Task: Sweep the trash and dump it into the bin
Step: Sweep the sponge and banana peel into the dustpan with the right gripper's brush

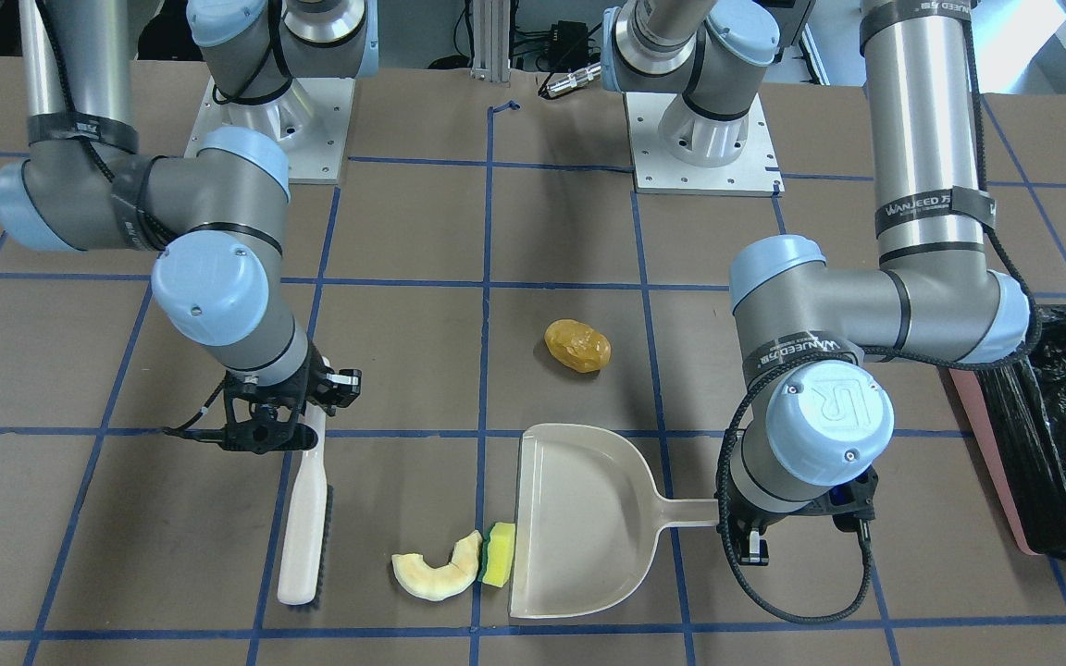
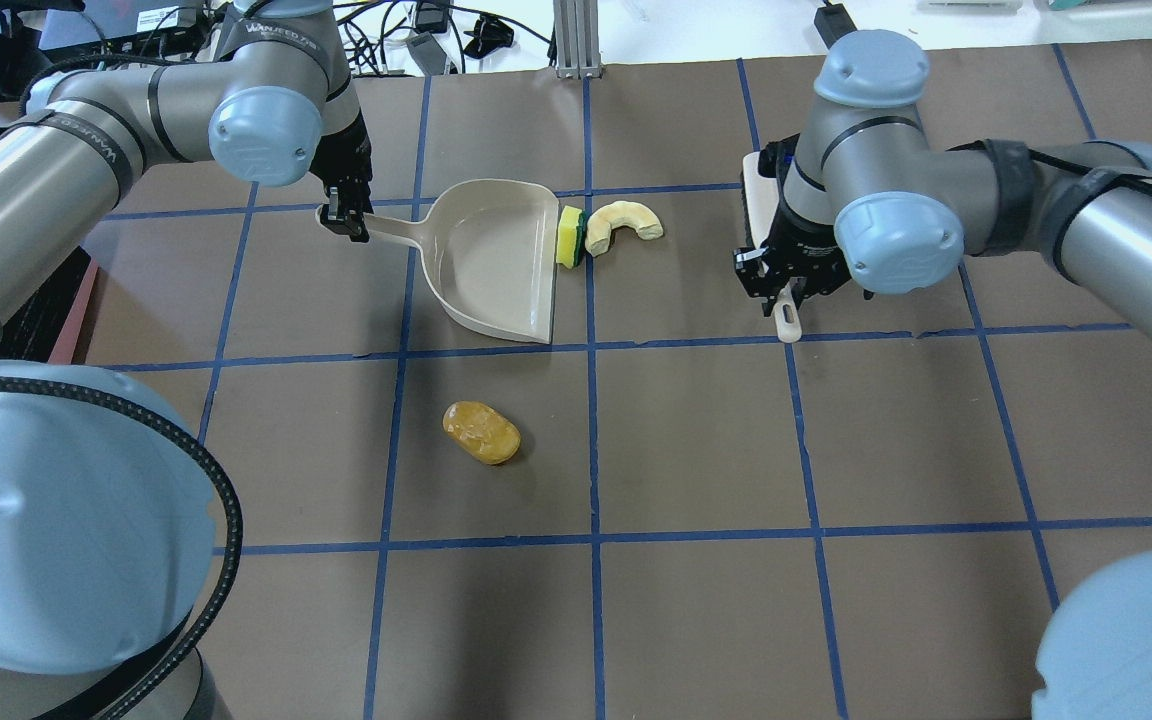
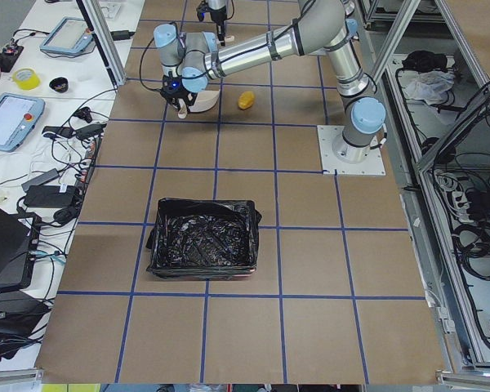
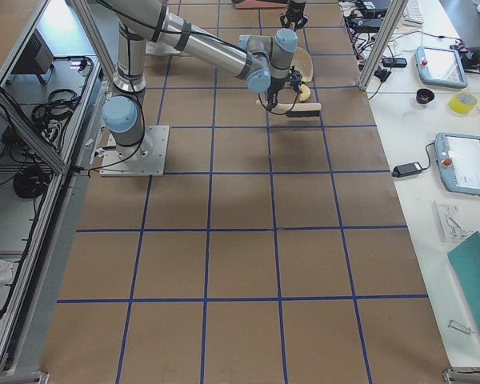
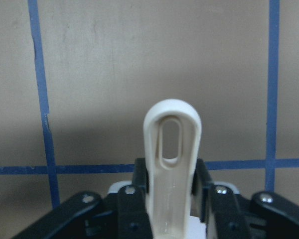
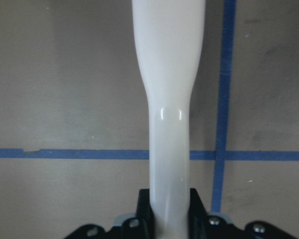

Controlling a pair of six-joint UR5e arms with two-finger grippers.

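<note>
The trash lies on the brown table: a yellow-brown potato lump [image 1: 577, 345] lies apart from the rest. A cream melon slice [image 1: 438, 571] touches a yellow-and-green sponge [image 1: 498, 554], which rests against the open lip of the beige dustpan [image 1: 579, 518]. My left gripper [image 1: 738, 525] is shut on the dustpan handle [image 5: 172, 144]. My right gripper [image 1: 306, 407] is shut on the handle [image 6: 169, 124] of the beige brush [image 1: 303, 527], which lies left of the melon slice in the front view. The bin [image 1: 1065, 435], pink with a black bag, stands beyond my left arm.
Blue tape lines grid the table. The arm bases [image 1: 709, 148] stand at the robot's edge of the table. In the left side view the bin [image 3: 202, 238] stands well away from the dustpan, with bare table between them.
</note>
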